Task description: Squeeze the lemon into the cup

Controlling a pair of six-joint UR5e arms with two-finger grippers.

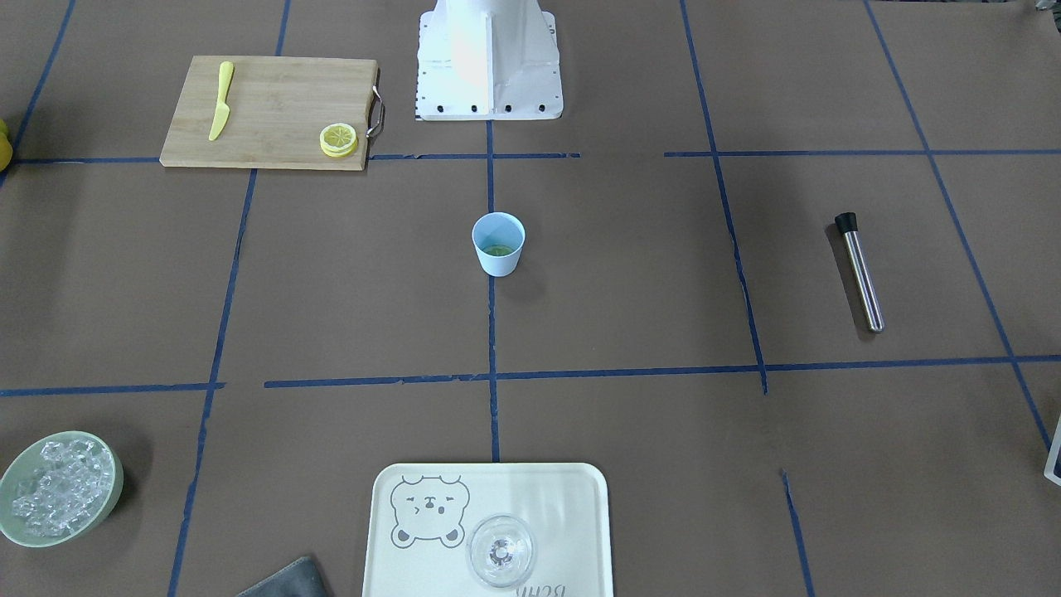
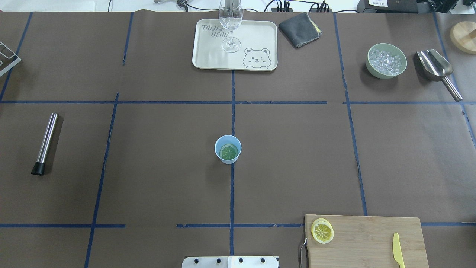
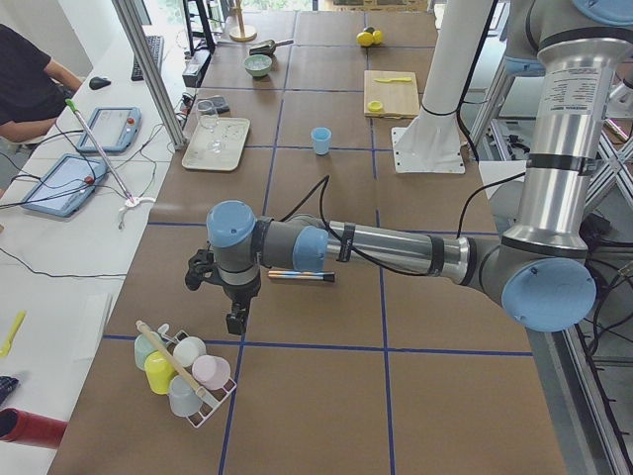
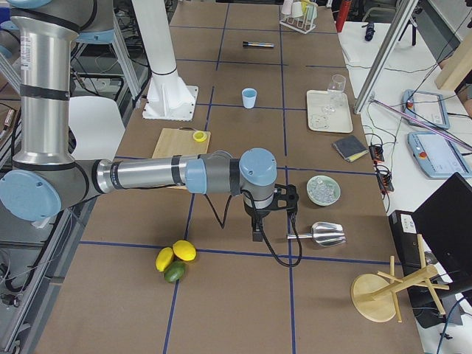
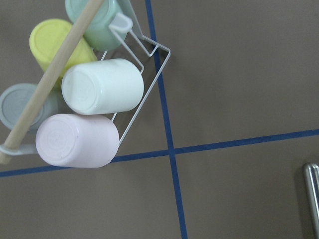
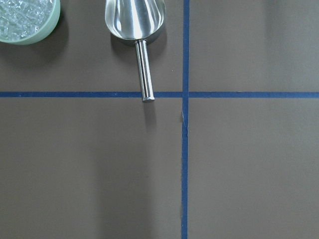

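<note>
The lemon [image 2: 322,231] is a yellow slice lying on the left corner of a wooden cutting board [image 2: 368,238]; it also shows in the front-facing view [image 1: 339,139]. The light-blue cup [image 2: 228,149] stands upright at the table's centre with a green slice inside, and shows in the front-facing view [image 1: 498,243] too. My left gripper [image 3: 237,319] hangs over a rack of cups at the table's left end, far from both. My right gripper [image 4: 257,234] hangs at the right end beside a metal scoop. I cannot tell whether either is open or shut.
A yellow knife [image 2: 398,250] lies on the board. A tray [image 2: 208,56] holds a clear glass [image 2: 230,26]. A green ice bowl [image 2: 386,60], scoop [image 2: 437,69], grey cloth [image 2: 299,24] and steel muddler [image 2: 45,143] lie around. Whole fruits [image 4: 175,259] lie at the right end.
</note>
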